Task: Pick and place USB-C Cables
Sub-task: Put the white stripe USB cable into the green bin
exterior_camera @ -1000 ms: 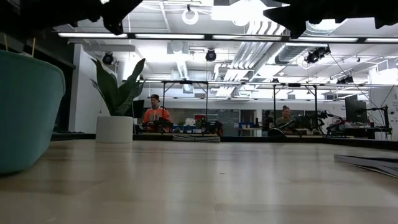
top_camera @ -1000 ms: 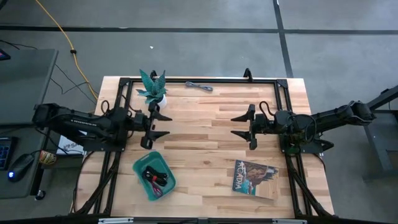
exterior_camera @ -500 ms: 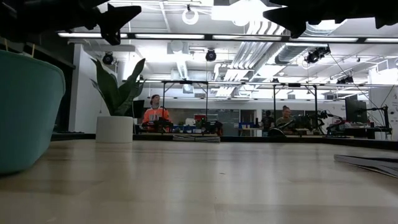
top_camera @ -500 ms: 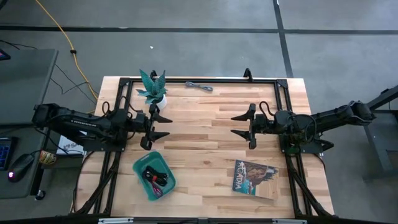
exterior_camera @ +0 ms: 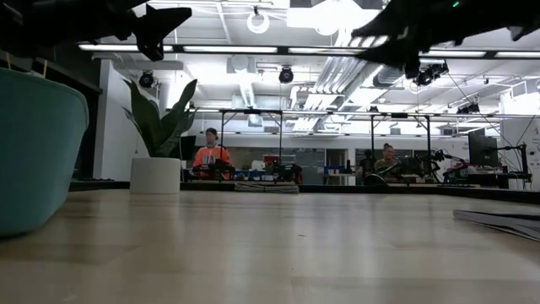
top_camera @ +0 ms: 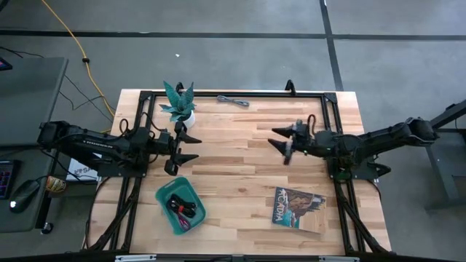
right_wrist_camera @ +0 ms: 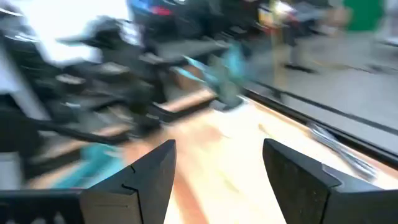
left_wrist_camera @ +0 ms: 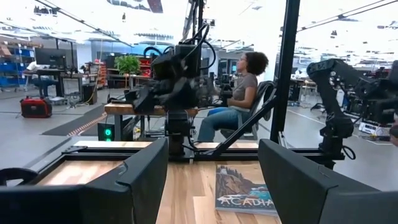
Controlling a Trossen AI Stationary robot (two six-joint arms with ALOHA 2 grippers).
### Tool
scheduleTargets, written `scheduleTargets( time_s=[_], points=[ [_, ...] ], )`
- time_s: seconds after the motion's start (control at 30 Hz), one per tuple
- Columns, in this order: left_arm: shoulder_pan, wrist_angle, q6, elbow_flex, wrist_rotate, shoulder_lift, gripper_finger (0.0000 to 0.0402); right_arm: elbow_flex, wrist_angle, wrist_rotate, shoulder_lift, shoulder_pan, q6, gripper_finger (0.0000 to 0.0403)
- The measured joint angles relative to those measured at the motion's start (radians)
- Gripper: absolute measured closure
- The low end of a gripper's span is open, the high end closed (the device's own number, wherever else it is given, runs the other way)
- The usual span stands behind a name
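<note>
1. Two cables (top_camera: 182, 207) lie in the teal tray (top_camera: 164, 196) near the table's (top_camera: 240, 156) front-left corner; a grey cable (top_camera: 233, 100) lies at the back edge.
2. Low view: left gripper (exterior_camera: 156, 21) hangs above, empty.
3. Wrist views: left gripper's fingers (left_wrist_camera: 140, 180) and right gripper (right_wrist_camera: 217, 165) both spread wide, holding nothing.

the table (top_camera: 240, 156) is pale wooden planks with a smooth, faintly shiny finish inside a black metal frame (top_camera: 331, 98). the teal tray (top_camera: 166, 212) looks like matt plastic, and the magazine (top_camera: 298, 209) has a glossy paper cover
</note>
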Motion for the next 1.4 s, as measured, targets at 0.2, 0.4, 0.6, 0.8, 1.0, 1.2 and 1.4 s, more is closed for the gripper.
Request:
scheduleTargets(
  time_s=[0.2,0.4,0.6,0.8,1.0,1.2,1.4],
  points=[
    [0.001,0.003,0.0,0.0,-0.015,0.0,0.0172,0.129,-0.124,0.019,0.215,-0.117,0.086,0.0171],
    [0.001,0.002,0.0,0.0,-0.015,0.0,0.0172,0.325,-0.236,0.017,0.482,-0.288,0.092,0.0171],
    [0.002,0.001,0.0,0.0,-0.015,0.0,0.0172,0.565,-0.396,-0.116,0.709,-0.46,0.145,0.0171],
    [0.002,0.0,0.0,0.001,-0.015,0.0,0.0172,0.799,-0.585,-0.164,0.911,-0.566,0.136,0.018],
    [0.002,0.0,0.0,0.001,-0.015,0.0,0.0172,0.979,-0.767,-0.212,1.077,-0.635,0.126,0.0266],
    [0.002,0.0,0.0,0.001,-0.015,0.0,0.0172,1.076,-0.804,-0.276,1.187,-0.682,0.095,0.0391],
    [0.002,0.0,0.0,0.001,-0.016,0.0,0.0172,1.103,-0.812,-0.306,1.241,-0.72,0.098,0.0385]
  ],
)
